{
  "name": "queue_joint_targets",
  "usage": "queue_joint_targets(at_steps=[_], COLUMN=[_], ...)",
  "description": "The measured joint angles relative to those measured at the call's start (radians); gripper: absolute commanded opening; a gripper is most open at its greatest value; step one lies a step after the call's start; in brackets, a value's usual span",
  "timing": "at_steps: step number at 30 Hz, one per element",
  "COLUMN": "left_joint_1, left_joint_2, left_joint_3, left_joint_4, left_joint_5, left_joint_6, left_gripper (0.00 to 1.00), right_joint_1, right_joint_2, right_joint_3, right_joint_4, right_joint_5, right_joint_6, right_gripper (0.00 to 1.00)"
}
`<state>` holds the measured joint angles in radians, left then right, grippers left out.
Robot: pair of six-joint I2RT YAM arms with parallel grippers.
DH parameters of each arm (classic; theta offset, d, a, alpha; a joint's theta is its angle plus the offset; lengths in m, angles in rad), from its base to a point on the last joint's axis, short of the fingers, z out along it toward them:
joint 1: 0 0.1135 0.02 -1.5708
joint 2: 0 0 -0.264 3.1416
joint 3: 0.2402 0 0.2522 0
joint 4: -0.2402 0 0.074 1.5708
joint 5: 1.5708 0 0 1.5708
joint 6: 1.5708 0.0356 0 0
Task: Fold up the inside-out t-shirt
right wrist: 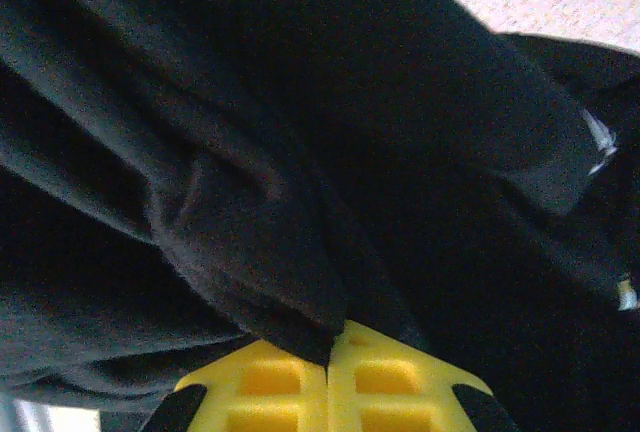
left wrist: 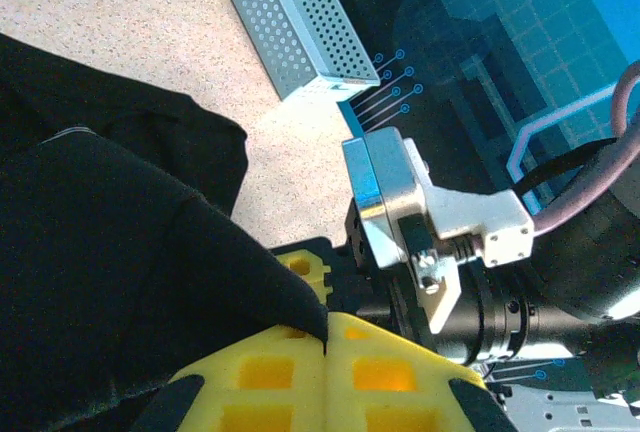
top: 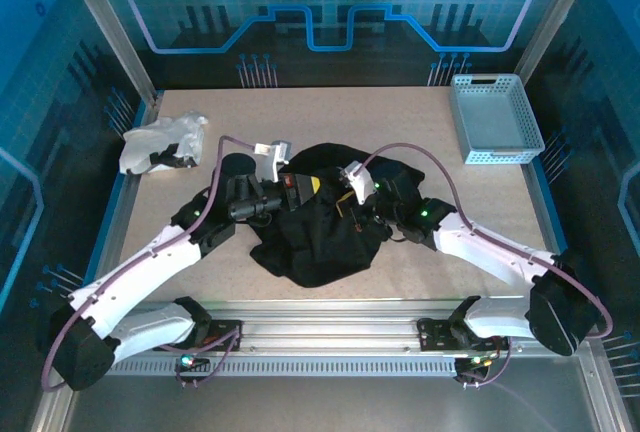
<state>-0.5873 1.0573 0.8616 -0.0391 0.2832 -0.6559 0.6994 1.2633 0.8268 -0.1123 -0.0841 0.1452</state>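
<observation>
Black t-shirt [top: 320,237] lies bunched up near the middle of the surface [top: 430,132], seen from above. Left wrist view: the left gripper [left wrist: 325,340] is closed, pinching a fold of it. Right wrist view: the right gripper [right wrist: 328,357] is likewise clamped on the cloth.

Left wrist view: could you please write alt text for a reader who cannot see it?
The left gripper is shut on a fold of the black t-shirt, which covers the picture's left half. Beyond lie the speckled table and a perforated grey basket, with the right arm's wrist close on the right.
</observation>
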Motion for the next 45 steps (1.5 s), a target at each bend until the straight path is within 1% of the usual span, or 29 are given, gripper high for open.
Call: queue_joint_targets(at_steps=[6, 9, 15, 19, 23, 27, 29, 32, 33, 35, 36, 37, 38, 45], left_joint_1=[0.09, 0.112, 0.12, 0.12, 0.12, 0.12, 0.12, 0.12, 0.12, 0.12, 0.12, 0.12, 0.12, 0.133], left_joint_2=[-0.065, -0.085, -0.077, -0.069, -0.068, -0.067, -0.064, -0.06, -0.06, -0.06, -0.06, -0.061, -0.061, -0.124], left_joint_3=[0.0, 0.0, -0.001, -0.002, -0.01, -0.013, -0.013, -0.014, -0.014, -0.014, -0.014, -0.014, -0.014, -0.013], left_joint_4=[-0.008, -0.007, 0.014, 0.031, 0.045, 0.046, 0.047, 0.049, 0.049, 0.048, 0.045, 0.04, 0.032, -0.1], left_joint_5=[0.058, 0.088, 0.133, 0.146, 0.158, 0.16, 0.16, 0.16, 0.16, 0.16, 0.159, 0.154, 0.143, -0.015], left_joint_6=[-0.024, -0.036, -0.066, -0.079, -0.079, -0.079, -0.079, -0.079, -0.079, -0.076, -0.071, -0.067, -0.059, 0.023], left_gripper=[0.0, 0.0, 0.0, 0.0, 0.0, 0.0, 0.0, 0.0, 0.0, 0.0, 0.0, 0.0, 0.0, 0.0], right_joint_1=[-0.011, -0.011, -0.013, -0.013, -0.013, -0.002, 0.003, 0.007, 0.007, 0.007, 0.006, 0.003, -0.001, -0.064], right_joint_2=[-0.053, -0.087, -0.093, -0.1, -0.1, -0.066, -0.051, -0.027, -0.018, -0.01, -0.01, -0.01, -0.01, -0.056], right_joint_3=[-0.003, -0.011, -0.012, -0.012, -0.011, 0.0, 0.007, 0.032, 0.047, 0.068, 0.074, 0.079, 0.08, 0.053], right_joint_4=[-0.018, -0.016, -0.02, -0.012, 0.019, 0.043, 0.052, 0.061, 0.066, 0.077, 0.083, 0.085, 0.088, 0.104], right_joint_5=[0.028, 0.031, 0.045, 0.004, -0.047, -0.103, -0.118, -0.129, -0.132, -0.134, -0.134, -0.135, -0.142, -0.219], right_joint_6=[-0.036, -0.058, -0.084, -0.1, -0.115, -0.13, -0.132, -0.131, -0.127, -0.115, -0.11, -0.098, -0.086, -0.049], right_gripper=[0.0, 0.0, 0.27, 0.4, 0.47, 0.52, 0.52, 0.49, 0.44, 0.21, 0.11, 0.04, 0.0, 0.0])
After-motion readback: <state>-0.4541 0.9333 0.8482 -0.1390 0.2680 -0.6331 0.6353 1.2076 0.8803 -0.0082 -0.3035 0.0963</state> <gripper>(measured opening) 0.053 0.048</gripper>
